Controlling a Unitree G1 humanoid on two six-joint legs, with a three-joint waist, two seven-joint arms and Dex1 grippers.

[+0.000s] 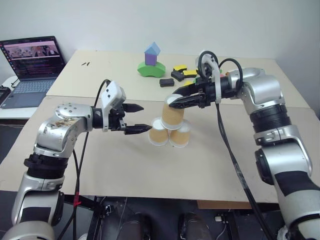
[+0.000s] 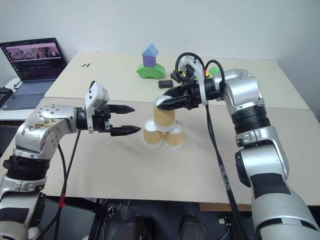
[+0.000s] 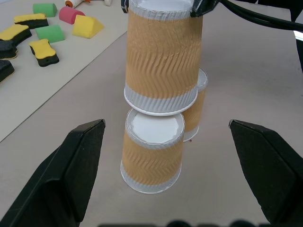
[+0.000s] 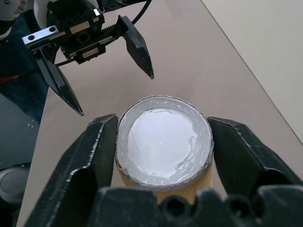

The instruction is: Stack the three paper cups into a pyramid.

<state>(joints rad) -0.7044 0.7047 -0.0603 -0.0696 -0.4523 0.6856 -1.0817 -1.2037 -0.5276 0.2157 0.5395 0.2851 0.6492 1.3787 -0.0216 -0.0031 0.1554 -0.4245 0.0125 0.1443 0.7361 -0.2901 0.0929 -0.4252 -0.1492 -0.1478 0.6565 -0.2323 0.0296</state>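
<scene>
The 3 paper cups stand upside down near the middle of the table [image 1: 125,175]: 2 base cups [image 1: 159,134] side by side and touching, the top cup [image 1: 172,115] resting across their white bottoms, so the pyramid [image 2: 163,127] looks built. The right gripper [image 4: 163,142] reaches in sideways, nearly level, its jaws flanking the top cup's upper end; whether they grip it or have just let go cannot be told. The left gripper [image 1: 137,118] hovers beside the base, jaws spread wide and empty, apparently ready to steady the stack.
</scene>
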